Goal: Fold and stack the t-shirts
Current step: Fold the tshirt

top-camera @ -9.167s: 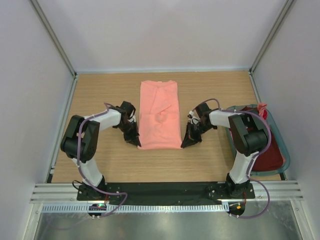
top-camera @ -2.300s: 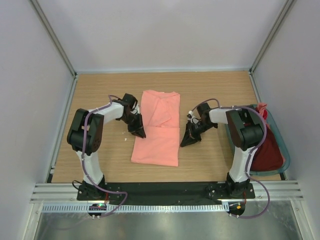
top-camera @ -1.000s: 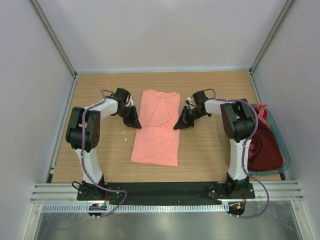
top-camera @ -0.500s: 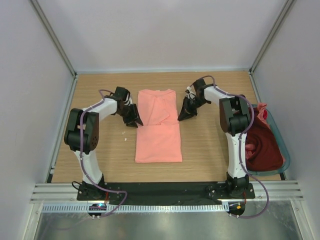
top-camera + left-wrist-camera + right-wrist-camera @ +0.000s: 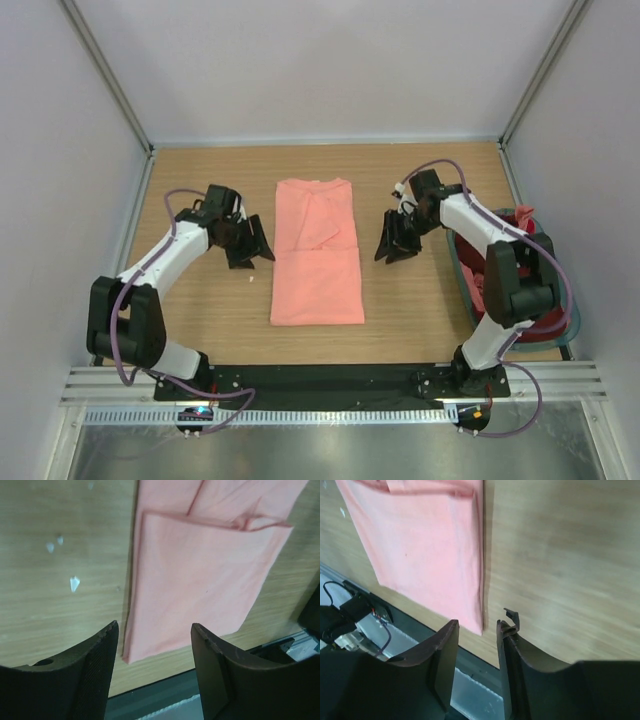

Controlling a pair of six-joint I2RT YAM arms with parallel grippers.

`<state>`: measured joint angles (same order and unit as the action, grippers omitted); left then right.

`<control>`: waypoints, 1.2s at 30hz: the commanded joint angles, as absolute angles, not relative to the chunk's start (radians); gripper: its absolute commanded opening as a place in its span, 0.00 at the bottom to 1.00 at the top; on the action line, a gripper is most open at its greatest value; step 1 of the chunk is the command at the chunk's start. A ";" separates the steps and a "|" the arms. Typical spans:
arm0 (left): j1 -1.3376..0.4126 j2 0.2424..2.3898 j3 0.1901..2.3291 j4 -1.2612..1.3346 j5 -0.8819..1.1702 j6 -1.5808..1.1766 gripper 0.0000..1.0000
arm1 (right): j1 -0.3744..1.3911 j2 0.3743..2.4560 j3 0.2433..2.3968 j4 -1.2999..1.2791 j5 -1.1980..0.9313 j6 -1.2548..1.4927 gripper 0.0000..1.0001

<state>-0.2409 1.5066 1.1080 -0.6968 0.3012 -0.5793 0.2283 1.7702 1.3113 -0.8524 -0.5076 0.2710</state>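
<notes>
Lying folded on the wooden surface between pale walls: a pink shirt. The basket holds a maroon shirt. Left pincer and right pincer stand spread.

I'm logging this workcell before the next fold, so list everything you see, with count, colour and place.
Salmon-pink t-shirt: one, salmon-pink, lying partly folded at the middle of the table.
Dark maroon t-shirt: one, dark maroon, bunched in the basket.
Pink cloth: count unclear, salmon-pink, at the basket's far end.
Basket: one, grey-teal, at the table's right edge.
White scraps: a few, white, on the wood left of the salmon-pink t-shirt.
Table: one, light wood.
Left gripper: one, black, open and empty, left of the salmon-pink t-shirt.
Right gripper: one, black, open and empty, right of it.
</notes>
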 commanded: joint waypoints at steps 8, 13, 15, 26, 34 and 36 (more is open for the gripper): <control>-0.264 1.362 0.750 -0.661 0.374 -0.713 0.62 | 0.383 1.496 0.761 -0.484 -0.666 0.531 0.48; -0.348 1.394 0.704 -0.605 0.339 -0.738 0.64 | 0.402 1.514 0.680 -0.370 -0.627 0.565 0.49; -0.357 1.405 0.681 -0.571 0.324 -0.749 0.64 | 0.403 1.529 0.677 -0.351 -0.623 0.561 0.49; -0.385 1.480 0.624 -0.499 0.279 -0.747 0.60 | 0.425 1.582 0.680 -0.322 -0.629 0.571 0.47; -0.420 1.543 0.583 -0.462 0.232 -0.752 0.55 | 0.425 1.585 0.670 -0.322 -0.626 0.561 0.47; -0.420 1.560 0.572 -0.431 0.229 -0.750 0.54 | 0.423 1.582 0.667 -0.322 -0.624 0.560 0.47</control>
<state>-0.4088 1.4731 0.6586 -0.5205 0.4122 -0.7898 0.4191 1.5761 0.6731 -0.3481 -0.6487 0.5636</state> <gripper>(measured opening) 0.543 0.469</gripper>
